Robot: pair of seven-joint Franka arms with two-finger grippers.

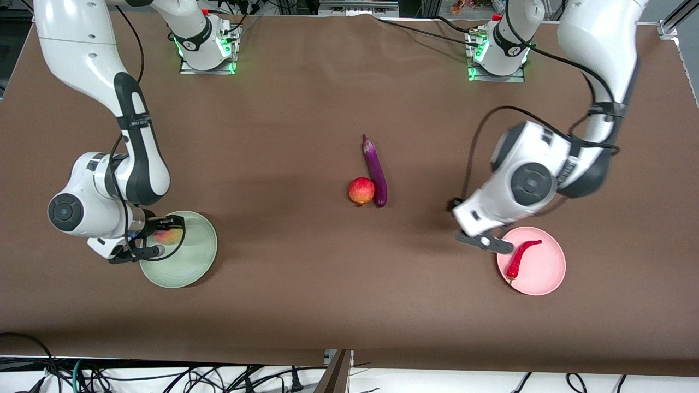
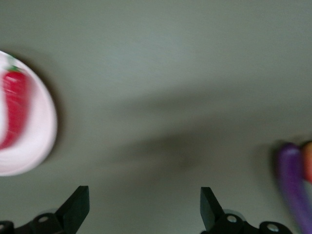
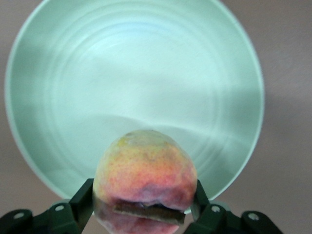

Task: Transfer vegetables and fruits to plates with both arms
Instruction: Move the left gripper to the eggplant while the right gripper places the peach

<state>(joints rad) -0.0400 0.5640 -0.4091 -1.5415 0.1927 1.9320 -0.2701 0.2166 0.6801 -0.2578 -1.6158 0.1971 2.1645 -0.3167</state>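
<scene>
Peach (image 3: 145, 176) clamped, right end effector (image 3: 144, 204) over green plate (image 3: 58, 73) | left end effector (image 2: 145, 207) spread

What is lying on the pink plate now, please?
Only the red chili pepper lies on the pink plate. The open left gripper hangs over the plate's rim, covering a small part; nothing lies on that part.

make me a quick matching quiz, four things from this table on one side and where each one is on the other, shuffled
1. curved red chili pepper
2. pale yellow-pink round peach
3. long glossy purple eggplant
4. open left tool

A. held in the shut right tool over the round mint green plate
B. touching the red-orange round fruit
C. by the pink plate's rim
D. lying on the round light pink plate

Pairs: 1-D, 2-A, 3-B, 4-C
</scene>
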